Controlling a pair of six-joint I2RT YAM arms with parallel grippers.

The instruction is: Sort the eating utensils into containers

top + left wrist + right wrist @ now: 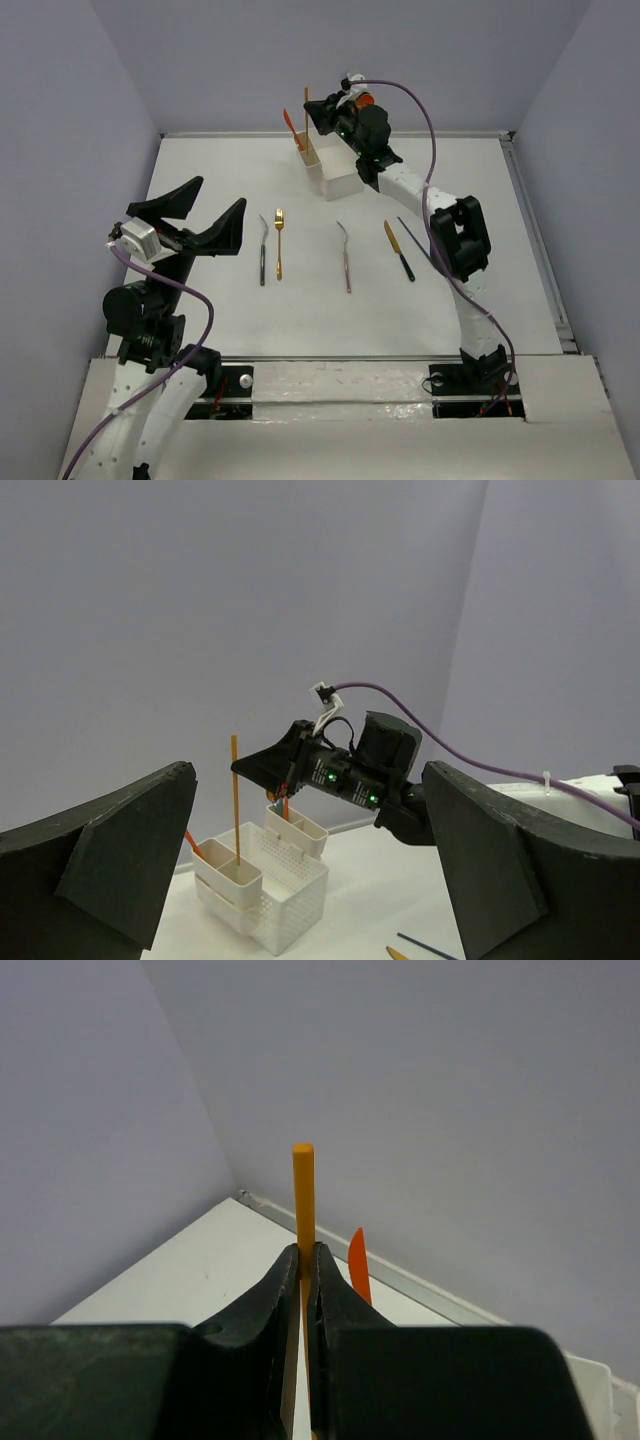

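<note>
The step in hand looks like a drop-off at the white box [340,184], which sits at the far side of the tabletop [220,312]. The right pincer [304,1252] is pressed together on an upright orange stick [303,1185], pinching it just below its top. From the left wrist view, the stick's lower end stands inside a narrow side compartment. A flat orange piece [357,1265] leans in a neighbouring slot just beside it. The next move probably calls for parting the fingers a little and lifting straight up, so the stick is not dragged out or tipped against the wall. The left pincer [220,193] hovers spread wide and empty over the near left side. Five pieces lie in a loose row mid-tabletop, well apart from the box: a black-handled silver piece [263,252], a gold fork [279,243] just beside it, a purple-handled piece [345,258], a gold-bladed knife [398,250] and a thin dark piece [418,243]. So the sort seems less than half done. The surface is plain matte white, with a low rail along its right edge. Bare pale lilac-grey walls enclose it on three sides.
</note>
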